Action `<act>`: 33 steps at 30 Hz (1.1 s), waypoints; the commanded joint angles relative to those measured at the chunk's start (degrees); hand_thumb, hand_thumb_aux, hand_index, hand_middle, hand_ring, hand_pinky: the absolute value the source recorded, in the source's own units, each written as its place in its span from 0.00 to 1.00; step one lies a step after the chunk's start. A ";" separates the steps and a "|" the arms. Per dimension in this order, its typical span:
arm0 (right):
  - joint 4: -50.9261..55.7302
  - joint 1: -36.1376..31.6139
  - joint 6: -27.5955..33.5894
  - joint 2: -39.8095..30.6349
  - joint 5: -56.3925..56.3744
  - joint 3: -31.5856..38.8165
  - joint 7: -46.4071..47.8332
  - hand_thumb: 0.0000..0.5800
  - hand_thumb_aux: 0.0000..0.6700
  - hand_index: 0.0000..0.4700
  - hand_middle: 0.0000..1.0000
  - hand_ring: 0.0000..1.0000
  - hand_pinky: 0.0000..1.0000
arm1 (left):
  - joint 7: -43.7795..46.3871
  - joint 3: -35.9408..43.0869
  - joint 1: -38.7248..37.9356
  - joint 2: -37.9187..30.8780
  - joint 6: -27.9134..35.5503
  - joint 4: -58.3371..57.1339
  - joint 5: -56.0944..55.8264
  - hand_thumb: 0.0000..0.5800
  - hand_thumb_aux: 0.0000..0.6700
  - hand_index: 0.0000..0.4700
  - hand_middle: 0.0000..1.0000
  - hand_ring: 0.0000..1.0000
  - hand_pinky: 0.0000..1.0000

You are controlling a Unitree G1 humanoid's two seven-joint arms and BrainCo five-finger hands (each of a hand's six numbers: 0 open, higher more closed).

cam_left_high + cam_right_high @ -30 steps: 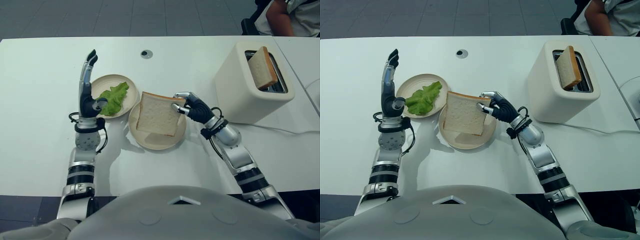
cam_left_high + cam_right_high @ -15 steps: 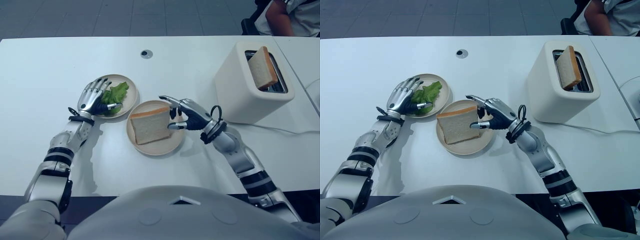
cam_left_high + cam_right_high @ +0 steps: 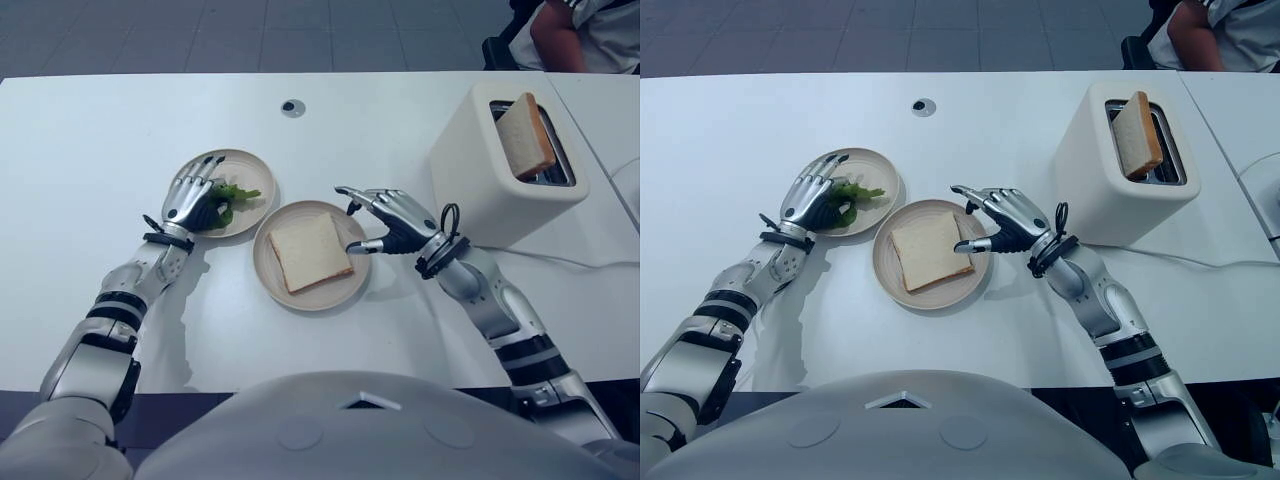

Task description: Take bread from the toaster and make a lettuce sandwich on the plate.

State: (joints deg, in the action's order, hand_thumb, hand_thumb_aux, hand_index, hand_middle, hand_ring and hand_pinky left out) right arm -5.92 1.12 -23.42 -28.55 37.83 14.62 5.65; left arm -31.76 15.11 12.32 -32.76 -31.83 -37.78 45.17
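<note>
A slice of white bread [image 3: 310, 252] lies flat on the larger round plate [image 3: 267, 275] in the middle of the table. My right hand [image 3: 392, 220] hovers open just right of that plate, fingers spread toward the bread and holding nothing. The white toaster [image 3: 480, 190] stands at the right with a second slice [image 3: 525, 135] sticking out of its slot. Lettuce [image 3: 228, 198] lies bunched on the smaller plate [image 3: 256, 172] at the left. My left hand [image 3: 190, 202] rests on the lettuce's left part with its fingers stretched out, hiding much of the leaf.
A small dark round hole [image 3: 292, 107] sits in the table at the back. The toaster's cable [image 3: 590, 263] runs off to the right. The white tabletop [image 3: 80, 160] extends wide to the left and in front of the plates.
My right hand let the bread down flat onto the plate, opened and stayed close by. My left hand dropped from upright onto the lettuce, which now looks bunched.
</note>
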 commanded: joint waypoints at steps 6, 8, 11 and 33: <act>-2.11 -0.18 0.07 -1.07 -4.98 -6.17 -0.49 0.00 0.00 0.00 0.35 0.35 0.35 | 16.75 9.21 -8.26 9.58 -11.11 16.40 -12.42 0.94 0.75 0.75 0.00 0.00 0.00; -4.06 -0.05 -0.67 -1.22 -5.60 -8.88 -2.19 0.00 0.00 0.00 0.35 0.35 0.35 | 18.01 11.22 -7.71 10.82 -10.60 13.46 -9.77 0.95 0.78 0.78 0.00 0.00 0.00; -8.96 0.07 -0.63 -1.69 -6.99 -18.34 -6.94 0.00 0.00 0.00 0.33 0.33 0.33 | 19.22 13.78 -6.64 11.86 -10.18 9.45 -6.71 0.69 0.45 0.45 0.00 0.00 0.00; 4.78 7.23 19.97 -8.50 14.19 -29.37 -12.42 0.32 0.18 0.18 0.00 0.00 0.00 | 21.81 7.24 -11.90 5.07 -2.47 31.93 -2.18 0.00 0.00 0.00 0.00 0.00 0.00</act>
State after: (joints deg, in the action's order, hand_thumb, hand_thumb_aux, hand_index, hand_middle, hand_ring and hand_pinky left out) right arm -3.24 7.48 -4.08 -36.21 51.89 -16.46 -8.75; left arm -10.53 23.40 1.30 -26.89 -35.27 -7.46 42.21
